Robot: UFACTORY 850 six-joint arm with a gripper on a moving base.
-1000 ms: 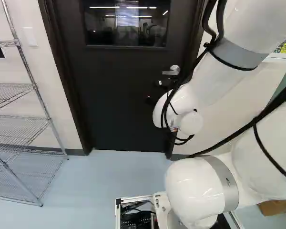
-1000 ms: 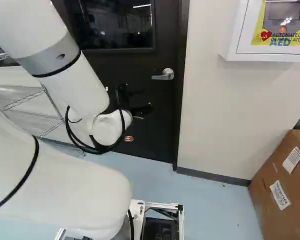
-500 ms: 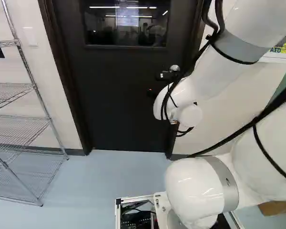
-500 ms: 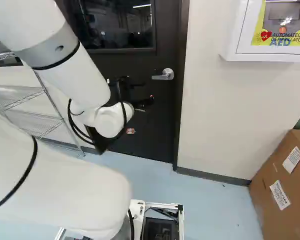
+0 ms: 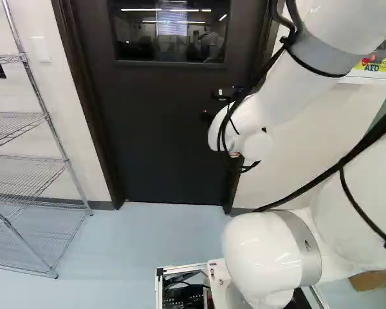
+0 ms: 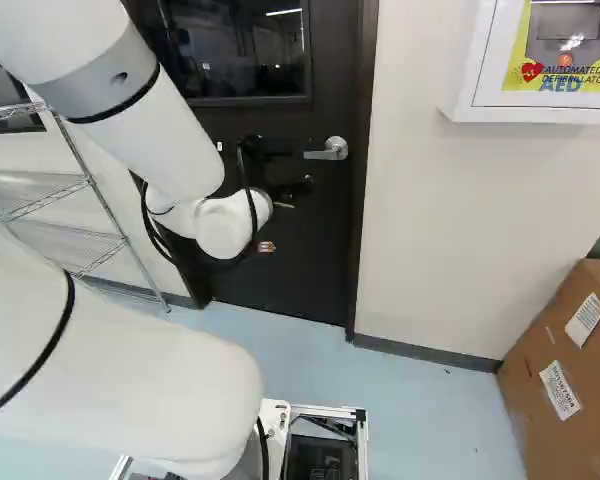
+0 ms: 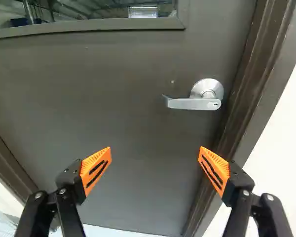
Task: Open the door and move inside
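In the right base view my black gripper (image 6: 298, 188) hangs before the dark door (image 6: 280, 270), lower than the silver lever handle (image 6: 330, 150). The wrist view shows the gripper (image 7: 156, 149) open, its two orange-padded fingers wide apart with only door surface visible between them. Ahead and beyond the fingertips, nearer the right-hand finger, is the handle (image 7: 190, 103); neither finger touches it. The lever lies level, and the door is closed in its frame. In the left base view the gripper and arm hide the handle.
A wire shelf (image 5: 26, 119) stands against the wall at the left of the left base view. In the right base view, a white AED cabinet (image 6: 465, 100) hangs on the wall beside the door, with a large cardboard box (image 6: 570, 370) on the floor below.
The arm has raised the gripper a little and shifted it rightward, so it now covers the handle in the left base view. Base and door have stayed put.
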